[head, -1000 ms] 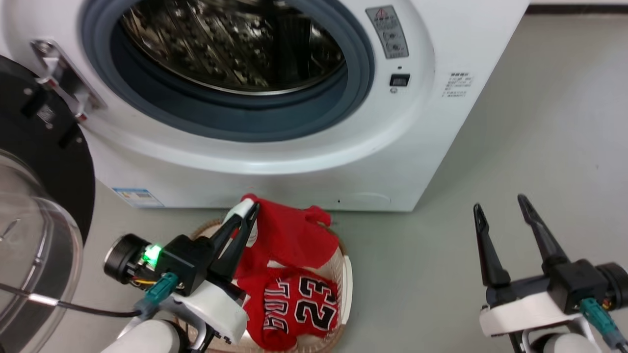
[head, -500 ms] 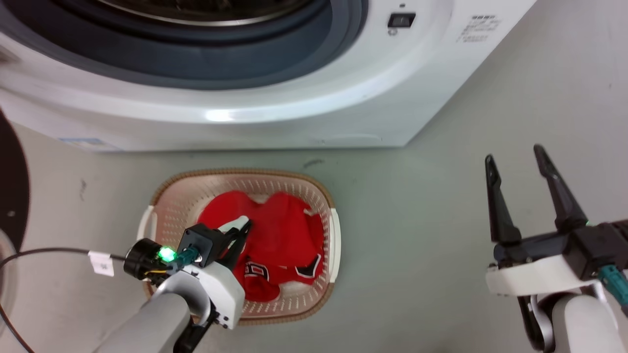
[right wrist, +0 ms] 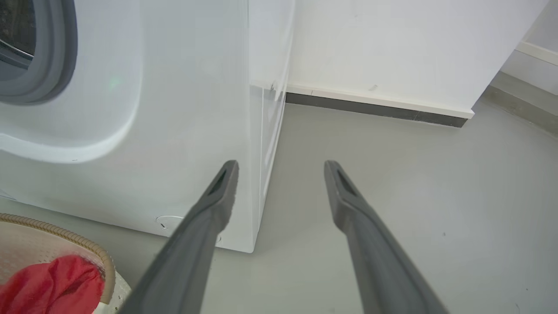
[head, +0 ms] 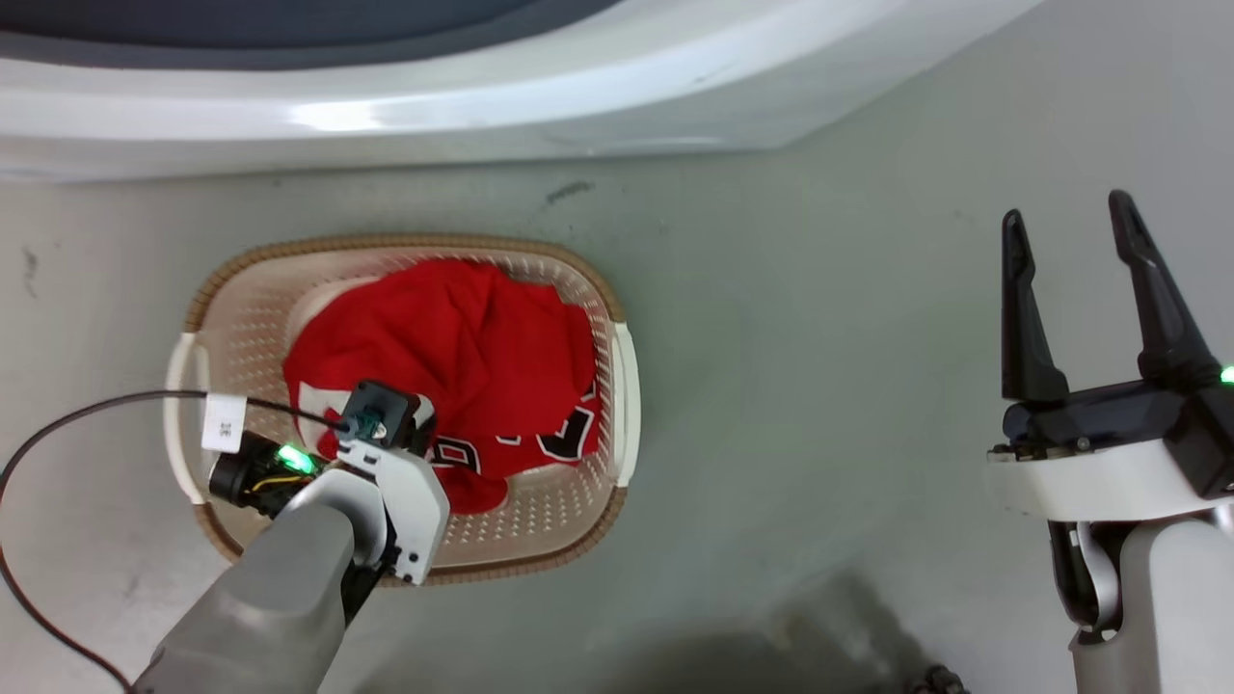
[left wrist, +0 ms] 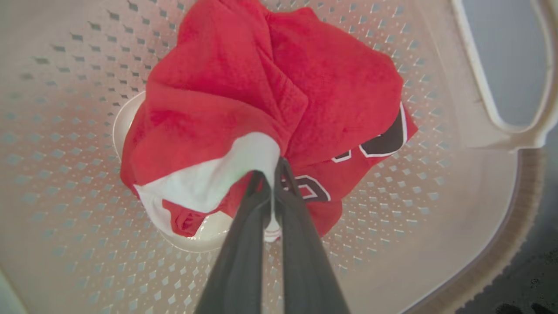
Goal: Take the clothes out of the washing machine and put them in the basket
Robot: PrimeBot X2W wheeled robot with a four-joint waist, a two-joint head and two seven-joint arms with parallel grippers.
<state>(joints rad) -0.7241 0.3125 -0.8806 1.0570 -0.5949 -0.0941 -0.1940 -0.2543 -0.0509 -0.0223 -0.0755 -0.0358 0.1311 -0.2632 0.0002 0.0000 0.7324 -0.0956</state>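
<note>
The cream basket (head: 588, 463) with a brown rim stands on the floor in front of the washing machine (head: 463, 106). Red clothes (head: 453, 337) with black and white trim lie heaped inside it. My left gripper (left wrist: 272, 170) points down into the basket (left wrist: 436, 196), shut on a white-trimmed edge of the top red jersey (left wrist: 261, 87). In the head view my left wrist (head: 386, 424) covers its fingers. My right gripper (head: 1065, 207) hangs open and holds nothing, well to the right of the basket. In its own view, that gripper (right wrist: 281, 163) faces the machine's front corner (right wrist: 174, 109).
A black cable with a white tag (head: 225, 422) runs from my left wrist across the basket's left rim. Grey floor (head: 819, 386) lies between the basket and my right arm. A white wall with a dark baseboard (right wrist: 370, 107) stands to the machine's right.
The head camera has tilted down, so the drum has left the picture. My left gripper has lowered the red jersey into the basket, where it lies over the numbered one. The right gripper stays open.
</note>
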